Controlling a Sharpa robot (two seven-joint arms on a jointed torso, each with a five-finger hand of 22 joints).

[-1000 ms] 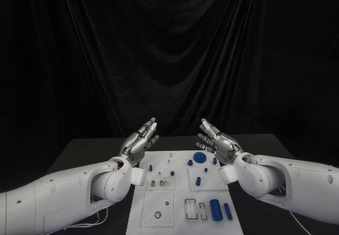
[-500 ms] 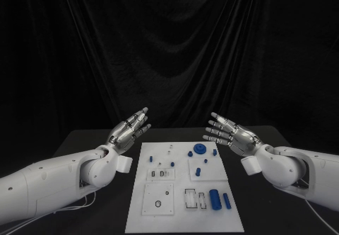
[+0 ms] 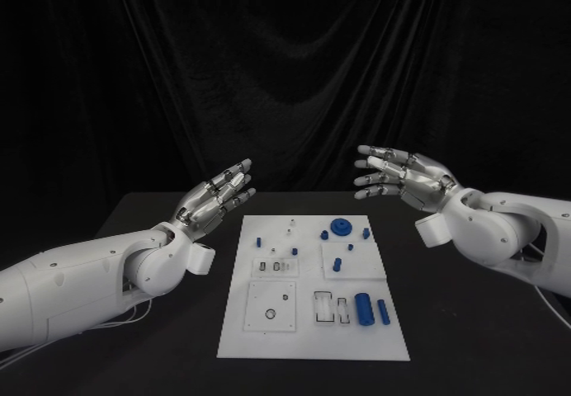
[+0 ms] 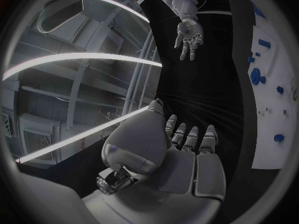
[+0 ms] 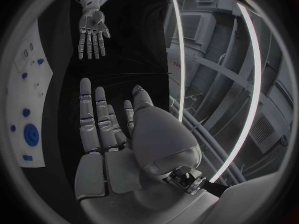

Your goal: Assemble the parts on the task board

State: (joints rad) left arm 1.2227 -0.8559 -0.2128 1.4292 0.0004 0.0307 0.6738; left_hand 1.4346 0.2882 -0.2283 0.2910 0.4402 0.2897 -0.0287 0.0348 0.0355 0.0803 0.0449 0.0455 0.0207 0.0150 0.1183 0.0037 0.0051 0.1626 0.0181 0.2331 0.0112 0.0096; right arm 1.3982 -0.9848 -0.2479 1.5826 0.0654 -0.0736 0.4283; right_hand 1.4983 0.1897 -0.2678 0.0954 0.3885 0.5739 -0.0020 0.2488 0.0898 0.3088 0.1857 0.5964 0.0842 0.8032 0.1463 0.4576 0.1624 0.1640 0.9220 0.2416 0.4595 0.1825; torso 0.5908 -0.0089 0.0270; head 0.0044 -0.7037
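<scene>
The white task board (image 3: pixel 312 330) lies in the middle of the black table. Several small blue parts lie on it: a round gear-like piece (image 3: pixel 342 224) at the far end, a short peg (image 3: pixel 339 265) in the middle, and two cylinders (image 3: pixel 364 308) at the near right. My left hand (image 3: pixel 218 201) hangs in the air left of the board's far end, fingers straight and apart, holding nothing. My right hand (image 3: pixel 403 176) is raised higher, right of the far end, fingers spread and empty. The left wrist view shows the right hand (image 4: pixel 189 33) and the board's edge (image 4: pixel 266 134).
The board has clear rectangular slots (image 3: pixel 325 306) and a ring-shaped recess (image 3: pixel 271 313) near its front. Black table surface (image 3: pixel 476 313) runs on both sides of the board. A black curtain (image 3: pixel 298 82) hangs behind the table.
Both hands have moved apart, away from the board's far end. The right hand has lifted. The whole picture has shifted, so the camera has moved too.
</scene>
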